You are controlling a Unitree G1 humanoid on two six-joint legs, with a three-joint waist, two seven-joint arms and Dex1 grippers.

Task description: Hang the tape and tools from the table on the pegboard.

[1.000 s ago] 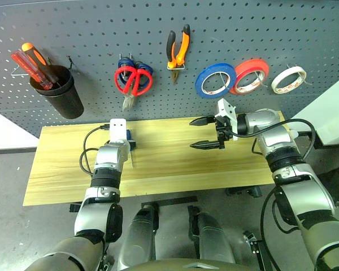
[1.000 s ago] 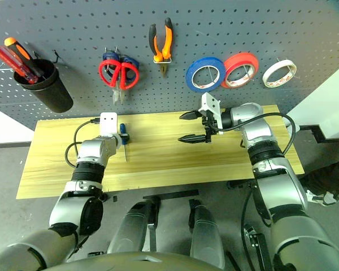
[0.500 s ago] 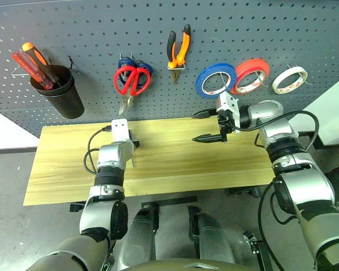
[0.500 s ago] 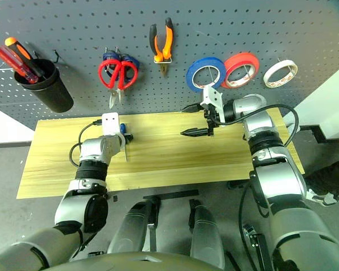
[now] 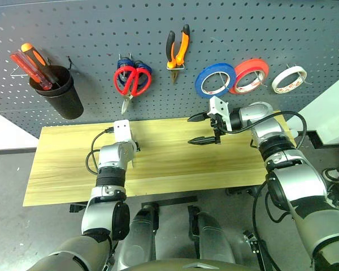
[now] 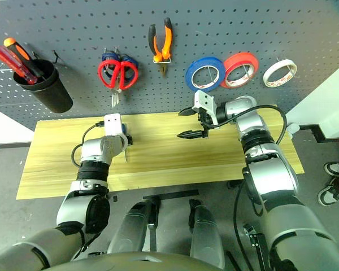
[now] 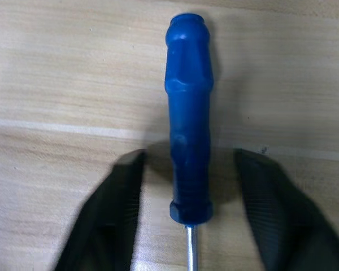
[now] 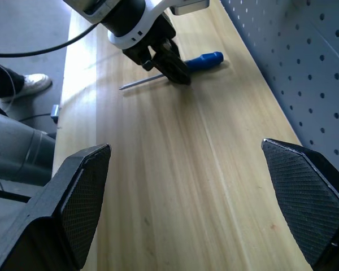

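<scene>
Straddling the blue-handled screwdriver (image 7: pixel 189 147), the left gripper (image 7: pixel 189 226) has one black finger (image 7: pixel 110 220) on each side of the handle with a gap showing between each pad and the plastic, so the jaws are part-way in and not yet gripping it. That screwdriver lies flat on the table (image 5: pixel 175 169), a smooth blue moulded grip with a thin steel shaft.

Right of it over the table, the right gripper (image 5: pixel 202 130) hangs above the wood with its jaws spread wide and nothing between them, pointing across toward the left gripper.

Beyond the table's far edge stands the pegboard (image 5: pixel 101 28). On it, straight above the left gripper, hang the red-handled scissors (image 5: pixel 132 82) over a blue-handled pair (image 5: pixel 124 62). Right of them hang the orange-handled pliers (image 5: pixel 178 51), then a blue roll (image 5: pixel 215 80), a red-orange roll (image 5: pixel 249 76) and the whitish tape (image 5: pixel 288 79). Far left of the scissors a black cup (image 5: pixel 59 93) hangs on the pegboard, holding red and orange screwdrivers (image 5: pixel 31 65).
</scene>
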